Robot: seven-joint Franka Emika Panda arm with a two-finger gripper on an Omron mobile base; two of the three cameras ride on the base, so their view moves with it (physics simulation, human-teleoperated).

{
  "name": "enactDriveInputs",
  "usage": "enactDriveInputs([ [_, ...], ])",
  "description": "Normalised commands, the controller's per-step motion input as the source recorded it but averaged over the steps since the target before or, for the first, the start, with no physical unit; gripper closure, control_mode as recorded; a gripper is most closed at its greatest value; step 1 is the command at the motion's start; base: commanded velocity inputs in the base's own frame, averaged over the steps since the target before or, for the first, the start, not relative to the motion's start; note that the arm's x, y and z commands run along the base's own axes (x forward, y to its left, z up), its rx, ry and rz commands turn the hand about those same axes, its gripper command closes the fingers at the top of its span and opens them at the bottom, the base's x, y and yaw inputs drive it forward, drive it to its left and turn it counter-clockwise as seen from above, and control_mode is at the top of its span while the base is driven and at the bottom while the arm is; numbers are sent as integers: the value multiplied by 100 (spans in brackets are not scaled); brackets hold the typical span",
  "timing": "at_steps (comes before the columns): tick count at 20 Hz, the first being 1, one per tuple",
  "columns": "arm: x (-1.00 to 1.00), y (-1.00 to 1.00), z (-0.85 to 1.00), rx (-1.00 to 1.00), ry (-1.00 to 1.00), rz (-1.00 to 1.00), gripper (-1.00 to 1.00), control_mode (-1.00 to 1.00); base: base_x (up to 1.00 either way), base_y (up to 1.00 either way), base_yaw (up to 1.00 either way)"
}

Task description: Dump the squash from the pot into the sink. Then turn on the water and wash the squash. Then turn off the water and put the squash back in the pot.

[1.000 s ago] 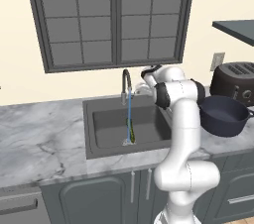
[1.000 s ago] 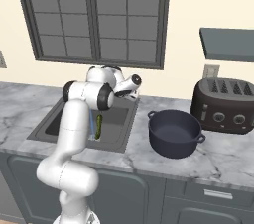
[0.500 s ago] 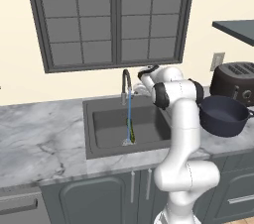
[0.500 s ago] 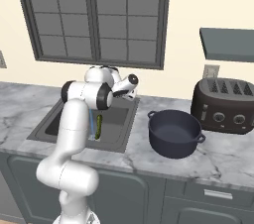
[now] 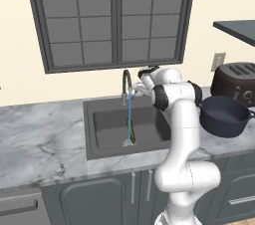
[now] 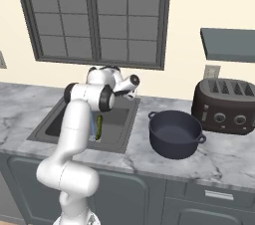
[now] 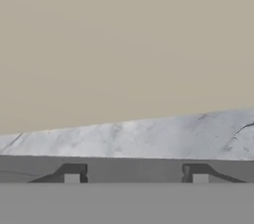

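Beside the faucet [image 5: 126, 83], gripper [image 5: 141, 88] spread cannot be judged; water runs onto squash [image 5: 132, 135]. Nudge the handle gently, sideways, to shut off.

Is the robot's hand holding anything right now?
No. The gripper has nothing between its fingertips; the squash lies in the sink under running water.

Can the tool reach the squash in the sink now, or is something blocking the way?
Probably yes. The squash lies uncovered in the open sink, under the running water; the tool hovers close above, beside the faucet.
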Motion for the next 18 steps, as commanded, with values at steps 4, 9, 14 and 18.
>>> enactDriveInputs([
  [4,51,66,-4,9,-1,3,-100,-100,0,0,0],
  [9,35,69,-24,5,0,1,-100,-100,0,0,0],
  [14,24,45,-25,1,0,0,-100,-100,0,0,0],
  [18,2,14,-18,11,10,-5,-100,-100,0,0,0],
])
